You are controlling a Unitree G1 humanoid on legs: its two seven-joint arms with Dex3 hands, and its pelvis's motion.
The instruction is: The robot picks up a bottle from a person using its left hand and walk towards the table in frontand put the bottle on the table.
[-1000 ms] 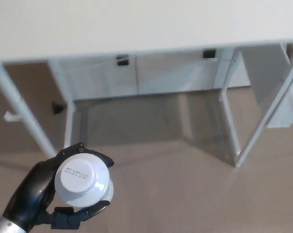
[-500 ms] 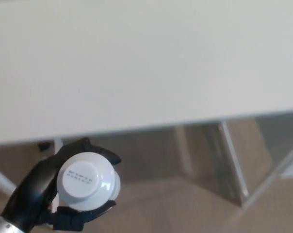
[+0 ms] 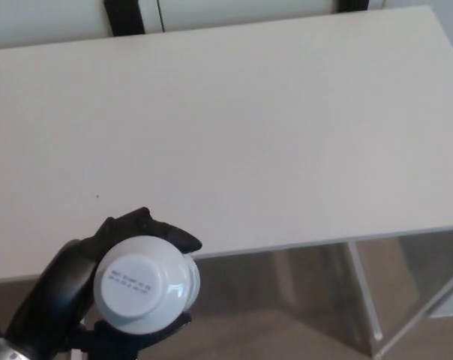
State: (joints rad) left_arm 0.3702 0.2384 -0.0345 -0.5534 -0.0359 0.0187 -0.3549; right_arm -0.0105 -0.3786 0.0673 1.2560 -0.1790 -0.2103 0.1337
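At 7 o'clock, nearest the camera, the left hand is closed around a white bottle, seen from straight above. Its round cap faces up and carries 2 lines of small print. The black fingers wrap the bottle's far side, and another black part of the hand curls under its near side, so the grip is snug with no gap showing. The bottle is held in the air; in the picture it overlaps the near edge of the table, but whether it is over the tabletop or just short of it cannot be told.

To 5 o'clock, below that edge, 2 white table legs slant down to the beige floor. The pale tabletop fills the middle of the view, bare but for a tiny dark speck just beyond the hand, at 11 o'clock from the bottle. At 12 o'clock, past the far edge, stand white cabinet fronts with a dark strip between them.

Against 0.5 s ago, the whole picture has shifted: the near table edge sits lower, and the far edge and cabinets have come into view, so the camera has moved. The hand and bottle keep nearly the same place in the picture, with the same grip.
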